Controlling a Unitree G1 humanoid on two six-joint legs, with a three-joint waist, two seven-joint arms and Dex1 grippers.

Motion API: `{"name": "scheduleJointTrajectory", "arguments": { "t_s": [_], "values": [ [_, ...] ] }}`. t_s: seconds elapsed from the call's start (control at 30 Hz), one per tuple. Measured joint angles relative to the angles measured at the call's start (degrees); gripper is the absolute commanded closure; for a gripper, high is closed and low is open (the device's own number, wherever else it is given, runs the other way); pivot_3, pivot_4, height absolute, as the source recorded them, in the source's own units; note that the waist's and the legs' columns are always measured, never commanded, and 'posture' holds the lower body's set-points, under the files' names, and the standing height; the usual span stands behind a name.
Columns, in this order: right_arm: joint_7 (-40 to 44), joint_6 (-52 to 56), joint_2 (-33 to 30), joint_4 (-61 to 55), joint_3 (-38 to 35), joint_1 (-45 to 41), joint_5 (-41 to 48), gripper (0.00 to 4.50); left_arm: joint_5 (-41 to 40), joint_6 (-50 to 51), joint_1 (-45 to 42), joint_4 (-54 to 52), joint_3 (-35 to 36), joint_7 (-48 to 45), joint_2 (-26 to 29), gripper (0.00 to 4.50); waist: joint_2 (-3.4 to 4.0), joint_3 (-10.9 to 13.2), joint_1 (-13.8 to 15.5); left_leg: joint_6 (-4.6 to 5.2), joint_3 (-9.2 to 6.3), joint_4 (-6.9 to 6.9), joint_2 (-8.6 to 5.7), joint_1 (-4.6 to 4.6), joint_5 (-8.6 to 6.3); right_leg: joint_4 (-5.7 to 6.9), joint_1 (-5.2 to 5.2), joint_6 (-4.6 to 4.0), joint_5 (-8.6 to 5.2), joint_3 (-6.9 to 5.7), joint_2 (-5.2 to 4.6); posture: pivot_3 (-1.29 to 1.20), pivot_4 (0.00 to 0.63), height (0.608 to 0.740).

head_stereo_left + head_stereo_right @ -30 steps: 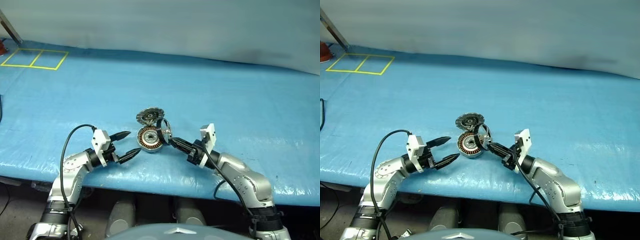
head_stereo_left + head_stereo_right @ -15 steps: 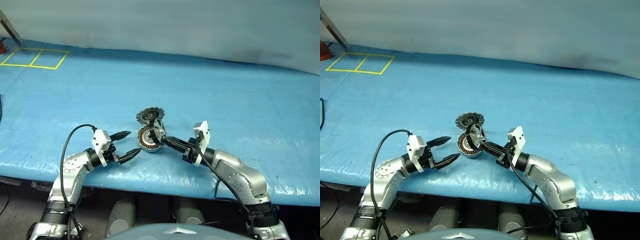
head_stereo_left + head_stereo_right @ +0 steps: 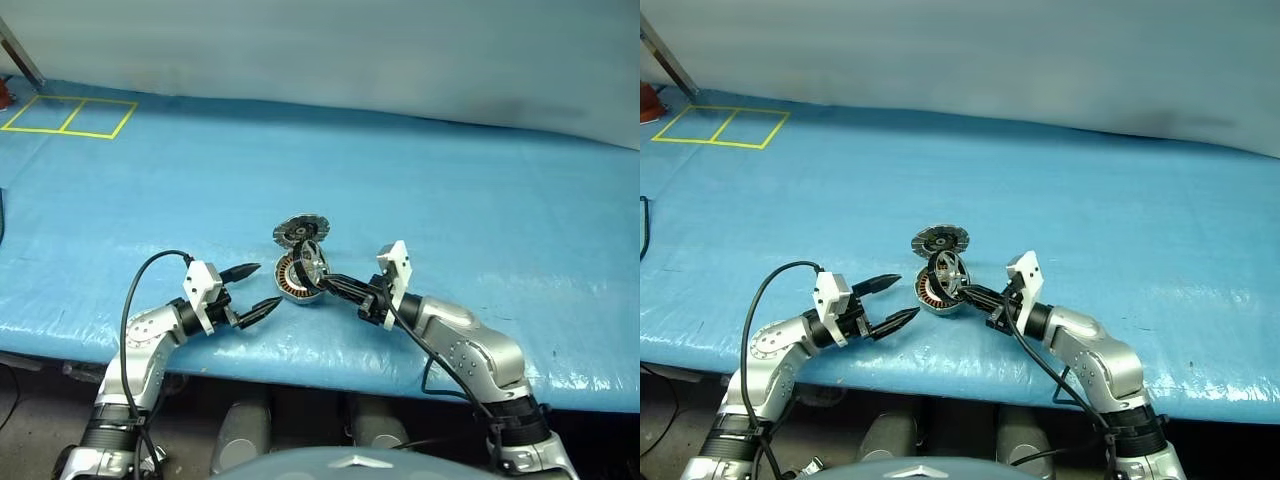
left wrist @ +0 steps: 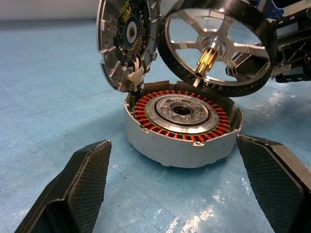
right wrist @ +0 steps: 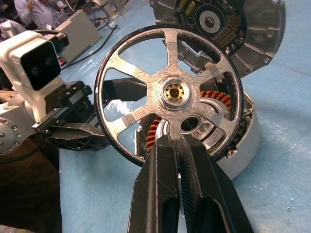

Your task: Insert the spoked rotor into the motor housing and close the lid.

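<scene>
Our right gripper [image 5: 181, 160] is clenched on the rim of the spoked rotor [image 5: 170, 92], holding the wheel tilted above the motor housing [image 4: 182, 126], which sits on the blue table cover [image 3: 480, 200] between our two arms. We judge the pinch at the rim is chosen so the hub and its brass-coloured shaft stay free; in the left wrist view that shaft points down toward the centre hole of the housing, apart from it and not yet square to it. The lid [image 4: 124, 41] stands upright on its hinge at the far side of the cup, its dark inner face turned toward the rotor, which leaves the copper windings and centre hub open from above. Our left gripper [image 3: 252, 288] waits released just beside the housing, its fingers [image 4: 80, 187] spread wide to either side of the grey wall and not touching it, placed, we think, to steady the cup if it slides. Insertion is the step in hand; the wheel needs levelling and lowering onto the hub, and the lid is yet to be closed. The risk we see is the rim catching the upright lid or the cup's edge
</scene>
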Motion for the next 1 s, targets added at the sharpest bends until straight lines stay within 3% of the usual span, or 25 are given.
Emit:
{"name": "scheduleJointTrajectory", "arguments": {
  "t_s": [0.23, 0.47, 1.0],
  "values": [
    [0.0, -0.2, 0.0, 0.8, -0.1, -1.0, -0.7, 4.47, 0.2, -0.8, 0.3, 0.0, 0.0, 0.3, 0.3, 0.00, 0.00, 0.0, 0.0, 0.00, 0.00, 0.01, 0.00, 0.00, 0.00, 0.01, 0.00, 0.00, 0.01, 0.00, 0.00, 0.00, 0.150, 0.740],
    [0.2, -1.1, -0.1, 0.7, -0.1, -1.1, -1.4, 2.34, 0.3, -1.0, 0.5, 0.0, 0.0, 0.4, 0.4, 0.00, 0.00, 0.0, 0.0, 0.00, 0.00, 0.05, 0.00, 0.00, 0.00, 0.03, 0.02, 0.02, 0.01, 0.00, 0.00, 0.00, 0.150, 0.740],
    [1.4, -2.2, 1.2, -0.8, -1.0, -1.4, 0.6, 2.34, 0.3, -1.1, 0.9, -0.1, 0.0, 0.7, 0.4, 0.00, 0.00, 0.0, 0.0, 0.00, -0.01, 0.14, 0.00, 0.00, 0.00, 0.07, 0.05, 0.03, 0.03, 0.01, 0.01, 0.00, 0.150, 0.740]
  ]
}}
